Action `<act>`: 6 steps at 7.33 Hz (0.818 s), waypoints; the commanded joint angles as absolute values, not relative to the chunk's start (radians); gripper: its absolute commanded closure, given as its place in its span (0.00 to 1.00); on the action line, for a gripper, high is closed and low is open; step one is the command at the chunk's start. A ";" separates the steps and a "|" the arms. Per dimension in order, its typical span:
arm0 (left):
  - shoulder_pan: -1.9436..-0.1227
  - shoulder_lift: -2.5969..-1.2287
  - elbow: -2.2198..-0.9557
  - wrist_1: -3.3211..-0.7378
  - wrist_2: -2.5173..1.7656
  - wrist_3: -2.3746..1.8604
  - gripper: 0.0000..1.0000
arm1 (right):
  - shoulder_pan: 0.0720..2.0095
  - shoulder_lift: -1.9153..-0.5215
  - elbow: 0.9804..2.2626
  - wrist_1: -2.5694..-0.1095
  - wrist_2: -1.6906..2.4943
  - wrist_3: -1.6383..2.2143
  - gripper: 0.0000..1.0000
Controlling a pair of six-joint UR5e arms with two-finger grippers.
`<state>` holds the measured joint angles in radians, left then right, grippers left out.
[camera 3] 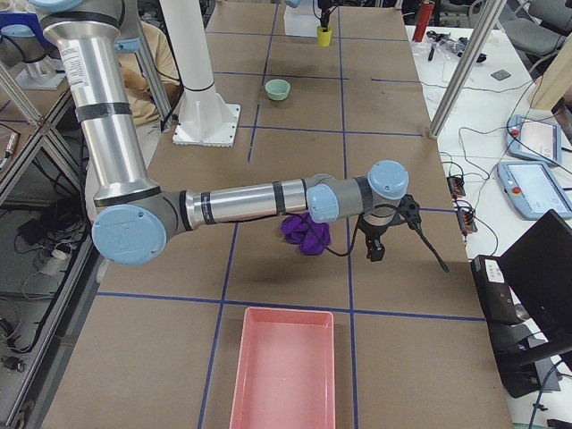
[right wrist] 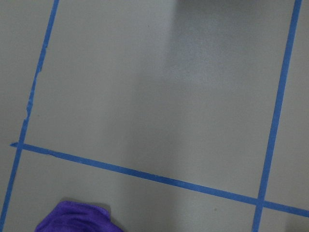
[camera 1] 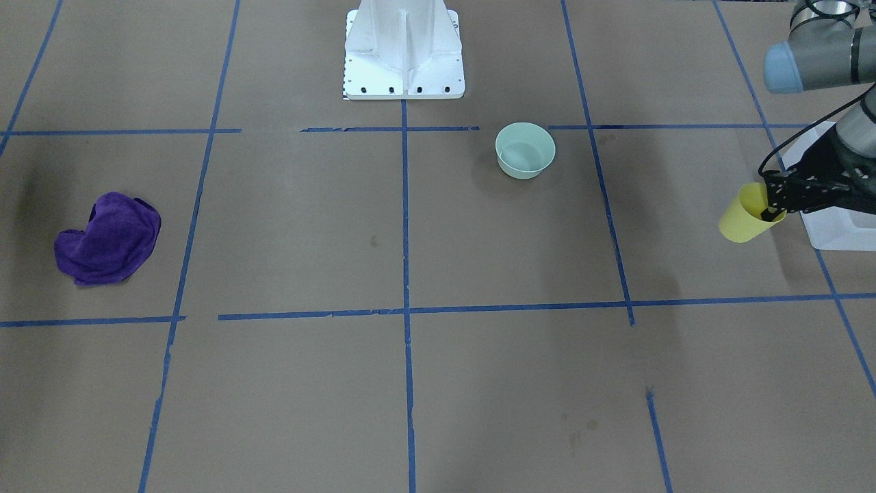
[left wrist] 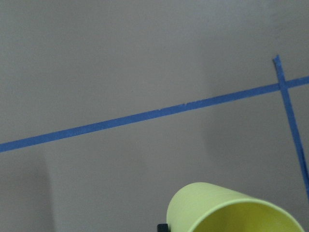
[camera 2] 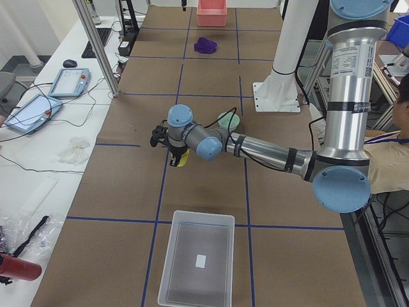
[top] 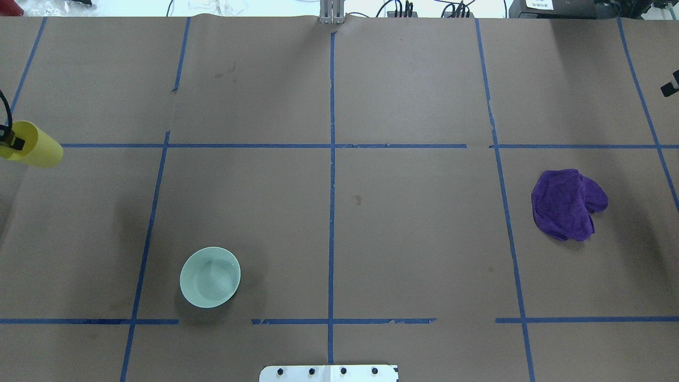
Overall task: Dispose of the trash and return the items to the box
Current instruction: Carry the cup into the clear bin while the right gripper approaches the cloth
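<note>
Front view: the left gripper [camera 1: 772, 211] holds a tilted yellow cup [camera 1: 741, 220], jaws pinching its rim, near the white box [camera 1: 840, 231]; a green bowl [camera 1: 525, 150] sits on the tabletop [camera 1: 410, 383]. Right side view: the right gripper [camera 3: 375, 243] hangs beside a purple cloth [camera 3: 304, 234]; I cannot tell how far its jaws are open

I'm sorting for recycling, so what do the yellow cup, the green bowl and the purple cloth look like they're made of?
The yellow cup looks like plastic: a thin, smooth, evenly coloured matte wall. The green bowl is likely plastic too, smooth with a soft sheen inside. The purple cloth is fabric, perhaps microfibre: fuzzy and crumpled into soft folds.
</note>
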<state>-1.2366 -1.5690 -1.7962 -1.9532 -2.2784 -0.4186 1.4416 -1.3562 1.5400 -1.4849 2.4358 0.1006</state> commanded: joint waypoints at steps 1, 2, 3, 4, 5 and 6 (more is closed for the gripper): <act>-1.391 -1.483 -1.798 -1.934 -2.279 -0.120 1.00 | 1.364 -1.409 1.651 -1.483 2.471 0.281 0.00; -1.490 -1.447 -1.743 -1.934 -2.278 0.053 1.00 | 1.315 -1.446 1.737 -1.483 2.467 0.384 0.00; -1.591 -1.445 -1.629 -1.936 -2.278 0.216 1.00 | 1.286 -1.468 1.779 -1.483 2.467 0.434 0.00; -1.626 -1.431 -1.555 -1.933 -2.275 0.289 1.00 | 1.263 -1.468 1.785 -1.483 2.464 0.471 0.00; -1.621 -1.390 -1.545 -1.934 -2.275 0.278 1.00 | 1.261 -1.470 1.787 -1.482 2.464 0.475 0.00; -1.621 -1.382 -1.519 -1.942 -2.278 0.214 1.00 | 1.255 -1.471 1.787 -1.483 2.465 0.474 0.00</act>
